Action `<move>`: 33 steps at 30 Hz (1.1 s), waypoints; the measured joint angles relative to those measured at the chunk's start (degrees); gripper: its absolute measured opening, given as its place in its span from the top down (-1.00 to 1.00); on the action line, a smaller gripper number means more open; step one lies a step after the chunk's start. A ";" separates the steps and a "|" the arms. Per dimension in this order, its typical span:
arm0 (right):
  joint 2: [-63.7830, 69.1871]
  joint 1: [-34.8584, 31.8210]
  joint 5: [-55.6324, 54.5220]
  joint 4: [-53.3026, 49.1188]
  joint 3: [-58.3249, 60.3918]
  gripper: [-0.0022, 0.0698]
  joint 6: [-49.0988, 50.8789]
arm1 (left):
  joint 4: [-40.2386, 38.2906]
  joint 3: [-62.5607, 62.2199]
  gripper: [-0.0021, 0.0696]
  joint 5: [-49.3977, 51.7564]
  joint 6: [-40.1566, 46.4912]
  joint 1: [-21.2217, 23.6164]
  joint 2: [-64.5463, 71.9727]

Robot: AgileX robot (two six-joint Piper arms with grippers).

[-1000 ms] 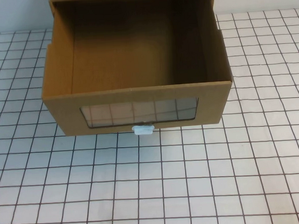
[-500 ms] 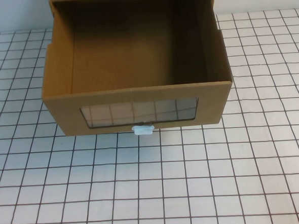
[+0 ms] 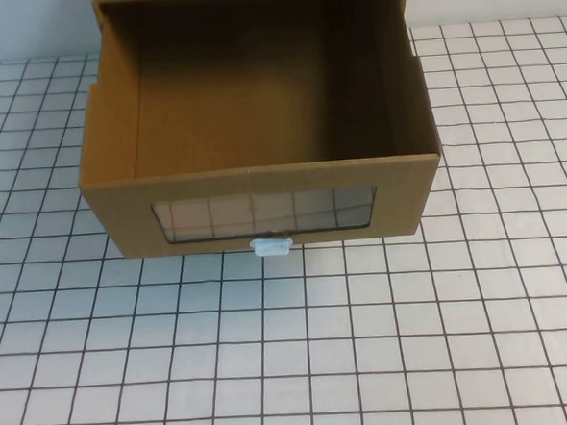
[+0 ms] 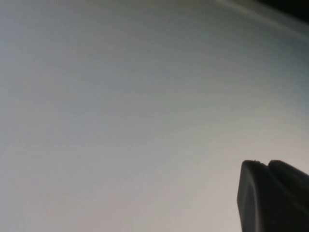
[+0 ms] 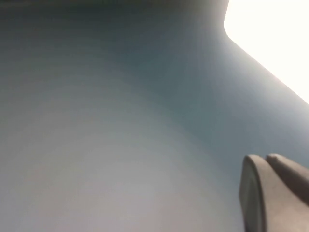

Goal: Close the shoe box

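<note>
Shoe box (image 3: 263,190) is matt brown cardboard, clear glossy window (image 3: 263,214), small white plastic-looking tab (image 3: 272,245). Table (image 3: 368,342) is smooth matt white with dark grid lines. My left gripper (image 4: 273,195), off the table, is matt black plastic; my right gripper (image 5: 273,193), also off the table, looks smooth grey.

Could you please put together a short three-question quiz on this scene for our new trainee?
1. True or false: the shoe box drawer is pulled out.
2. Where is the white tab handle: A above the window, B below it?
3. Is the left gripper or the right gripper seen in the high view?

Key: 1 true. 2 B. 3 Neither; each shows only at the edge of its own wrist view, facing a blank surface.
</note>
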 joint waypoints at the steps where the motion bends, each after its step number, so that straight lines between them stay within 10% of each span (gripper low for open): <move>1: 0.00 0.00 0.08 -1.47 -1.62 0.98 0.00 | -0.26 -1.76 0.95 0.29 0.00 0.00 0.00; 19: 3.68 0.00 4.42 -2.71 -30.82 0.98 3.77 | -0.46 -42.27 0.95 28.51 12.49 0.00 6.62; 33: 29.97 4.23 65.83 -2.49 -64.10 0.98 5.97 | -0.05 -68.18 0.95 73.11 13.60 0.00 37.98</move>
